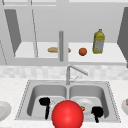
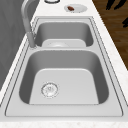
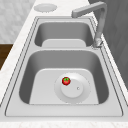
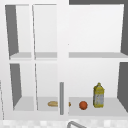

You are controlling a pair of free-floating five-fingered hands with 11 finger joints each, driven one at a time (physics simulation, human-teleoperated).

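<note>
Both hands sit low in my front view: the left hand (image 1: 45, 102) appears against the left basin, the right hand (image 1: 97, 111) against the right basin near its front rim, but both are short of the sink. Each is a dark clump to me, and I cannot tell whether their fingers are relaxed or curled, nor whether either one touches anything. Between them a big red ball (image 1: 67, 114) covers the front edge of the sink (image 1: 112, 100). Just past the ball's right side I see a small strawberry (image 1: 82, 108) on a plate (image 1: 86, 103) in the right basin, well apart from the right hand. The faucet (image 1: 75, 71) rises behind the divider, spout angled to the right. On the open cabinet shelf above lie a bread roll (image 1: 53, 49), an orange (image 1: 82, 51) and a yellow bottle (image 1: 99, 41).

From the left side I see the near basin's drain (image 2: 50, 89), and a small dish (image 2: 75, 8) on the far counter.

From the right side the strawberry rests on the plate's left part, off centre, in the near basin.

Up top, the roll, orange and bottle stand in a row on the lower shelf, the bottle upright at the right.
</note>
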